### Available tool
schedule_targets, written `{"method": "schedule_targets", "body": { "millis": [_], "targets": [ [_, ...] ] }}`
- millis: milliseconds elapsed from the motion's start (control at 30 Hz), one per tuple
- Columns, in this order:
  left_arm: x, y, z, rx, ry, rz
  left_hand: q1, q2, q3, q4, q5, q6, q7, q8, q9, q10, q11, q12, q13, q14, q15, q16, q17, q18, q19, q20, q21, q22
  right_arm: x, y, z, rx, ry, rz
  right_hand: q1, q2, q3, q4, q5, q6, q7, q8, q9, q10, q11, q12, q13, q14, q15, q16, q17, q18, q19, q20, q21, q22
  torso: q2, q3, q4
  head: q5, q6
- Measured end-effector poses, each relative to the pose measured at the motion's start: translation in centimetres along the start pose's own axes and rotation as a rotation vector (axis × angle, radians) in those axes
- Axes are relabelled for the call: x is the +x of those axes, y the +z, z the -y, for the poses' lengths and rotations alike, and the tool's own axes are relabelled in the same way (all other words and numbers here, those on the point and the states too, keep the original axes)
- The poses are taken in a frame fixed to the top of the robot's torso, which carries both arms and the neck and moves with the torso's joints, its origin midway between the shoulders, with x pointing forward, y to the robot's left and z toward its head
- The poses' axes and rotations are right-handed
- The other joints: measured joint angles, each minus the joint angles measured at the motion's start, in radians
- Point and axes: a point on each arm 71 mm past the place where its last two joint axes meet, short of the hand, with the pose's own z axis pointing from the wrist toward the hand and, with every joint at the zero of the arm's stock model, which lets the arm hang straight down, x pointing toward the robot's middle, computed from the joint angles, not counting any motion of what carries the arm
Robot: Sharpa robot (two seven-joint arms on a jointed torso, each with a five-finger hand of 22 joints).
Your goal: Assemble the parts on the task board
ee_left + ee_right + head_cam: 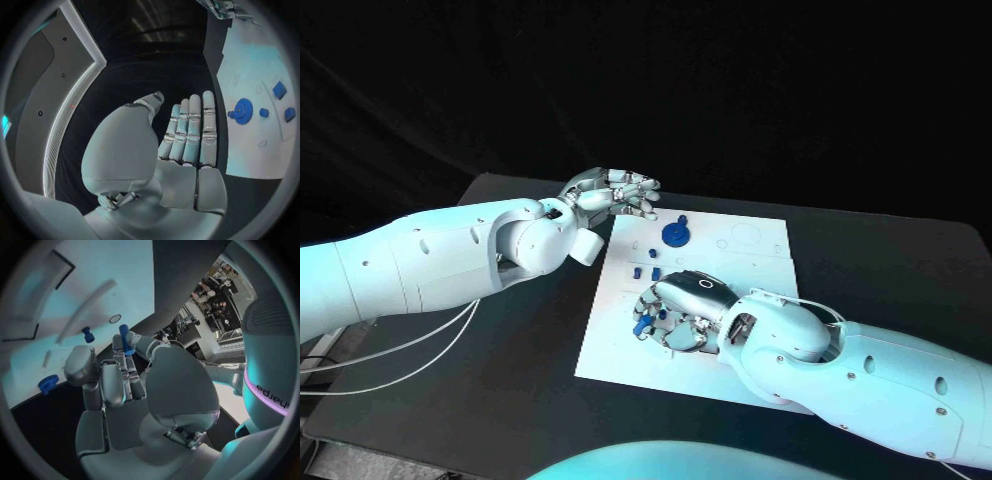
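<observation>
Nearest, at about five o'clock in the head view, the right hand (678, 305) lies over the near part of the task board (747, 262), fingers curled down around small blue parts (643, 325); its wrist view shows a blue peg (124, 336) pinched at the fingertips (119, 347). More blue pieces sit mid-board, with a round blue disc (676, 234) at twelve o'clock. At ten o'clock the left hand (615, 193) hovers off the board's far-left corner, fingers straight and together, holding nothing.
</observation>
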Motion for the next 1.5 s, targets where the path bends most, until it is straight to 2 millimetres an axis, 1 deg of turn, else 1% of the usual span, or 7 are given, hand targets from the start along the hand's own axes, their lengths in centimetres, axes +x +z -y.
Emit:
{"method": "schedule_targets", "body": {
  "millis": [167, 600, 1133, 1200, 1267, 1367, 1500],
  "targets": [
    [0.0, 0.0, 0.0, 0.000, 0.000, 0.000, 0.000, 0.000, 0.000, 0.000, 0.000, 0.000, 0.000, 0.000, 0.000, 0.000, 0.000, 0.000, 0.000, 0.000, 0.000, 0.000, 0.000, 0.000, 0.000, 0.000, 0.000, 0.000, 0.3, 0.1, 0.1, 0.012, -0.014, -0.015, 0.000, 0.000, 0.000, 0.000, 0.000, 0.000, 0.000, 0.000, 0.000, 0.000, 0.000, 0.000, 0.000, 0.000, 0.000, 0.000, 0.000, 0.000, 0.000, 0.000, 0.000, 0.000, -0.001, 0.0005, -0.0012, 0.002, -0.002],
    [0.0, 0.0, 0.0, -0.001, 0.000, 0.000, 0.000, 0.000, 0.000, 0.000, 0.000, 0.000, 0.000, 0.000, 0.001, 0.000, 0.000, 0.004, 0.001, 0.000, 0.000, 0.004, 0.000, 0.000, 0.000, 0.000, 0.000, -0.001, 0.9, 0.3, 0.3, 0.043, -0.051, -0.046, 0.000, 0.000, 0.000, 0.000, 0.003, 0.002, 0.002, -0.004, 0.000, 0.000, 0.000, -0.004, 0.000, 0.000, 0.000, 0.000, -0.004, 0.000, 0.000, 0.000, -0.008, 0.001, -0.001, 0.0006, 0.0000, 0.003, -0.005],
    [0.0, 0.0, 0.0, -0.001, 0.000, 0.000, 0.000, 0.000, 0.000, 0.000, 0.000, 0.000, 0.000, 0.000, 0.001, 0.000, 0.000, 0.004, 0.001, 0.000, 0.000, 0.004, 0.000, 0.000, 0.000, 0.000, 0.000, -0.001, 1.3, 0.7, -0.4, 0.040, -0.088, -0.058, -0.001, -0.002, 0.000, 0.000, 0.003, 0.000, 0.004, 0.000, 0.008, 0.002, 0.002, -0.010, 0.000, 0.000, 0.000, 0.000, -0.008, 0.003, 0.000, 0.000, -0.013, 0.001, -0.001, 0.0006, -0.0013, 0.004, -0.006],
    [0.0, 0.0, 0.0, -0.001, 0.000, 0.000, 0.000, 0.000, 0.000, 0.000, 0.000, 0.000, 0.000, 0.000, 0.001, 0.000, 0.000, 0.004, 0.001, 0.000, 0.000, 0.004, 0.000, 0.000, 0.000, 0.000, 0.000, -0.001, 1.4, 0.8, -0.5, 0.037, -0.092, -0.061, -0.008, -0.008, 0.000, 0.000, 0.006, -0.001, 0.004, 0.000, 0.015, 0.003, 0.003, -0.016, -0.001, 0.000, 0.000, 0.000, -0.008, 0.003, 0.000, 0.000, -0.013, 0.001, -0.001, 0.0001, -0.0012, 0.002, -0.005],
    [0.0, 0.0, 0.0, -0.001, 0.000, -0.001, 0.000, 0.000, -0.002, 0.002, 0.000, 0.000, 0.000, 0.000, 0.001, 0.000, 0.000, 0.004, 0.001, -0.002, 0.002, 0.004, 0.000, 0.000, 0.000, 0.000, -0.004, -0.002, 1.4, 0.9, -0.5, 0.036, -0.097, -0.064, -0.016, -0.016, 0.000, 0.000, 0.011, -0.013, 0.011, 0.000, 0.022, 0.004, 0.004, -0.023, -0.001, 0.000, 0.000, 0.000, -0.009, 0.003, -0.004, 0.004, -0.020, 0.000, -0.001, 0.0001, -0.0010, 0.001, -0.005],
    [0.0, 0.0, 0.0, -0.002, -0.001, -0.001, 0.000, 0.000, -0.003, 0.003, 0.000, 0.000, 0.000, 0.000, 0.001, 0.000, 0.000, 0.004, 0.002, -0.004, 0.004, 0.004, -0.001, 0.000, 0.000, 0.000, -0.007, -0.003, 1.6, 0.9, -0.5, 0.036, -0.101, -0.071, -0.035, -0.035, -0.006, 0.000, 0.024, -0.060, 0.023, -0.029, 0.014, -0.006, 0.014, -0.029, -0.005, 0.000, 0.000, 0.000, -0.015, 0.003, -0.009, 0.009, -0.032, 0.000, -0.001, -0.0003, 0.0000, 0.000, -0.003],
    [0.0, 0.0, 0.0, -0.003, 0.000, -0.001, 0.000, 0.000, -0.003, 0.003, 0.000, 0.000, 0.000, 0.000, 0.001, 0.000, 0.000, 0.004, 0.002, -0.004, 0.004, 0.004, -0.001, 0.000, 0.000, 0.000, -0.007, -0.003, 1.7, 0.8, -0.5, 0.035, -0.104, -0.077, -0.052, -0.052, -0.013, 0.001, 0.028, -0.113, 0.019, -0.060, -0.003, -0.016, 0.012, -0.038, -0.003, 0.000, 0.000, 0.000, -0.016, 0.003, -0.009, 0.009, -0.037, 0.000, -0.001, -0.0005, 0.0005, -0.001, -0.003]
  ]
}}
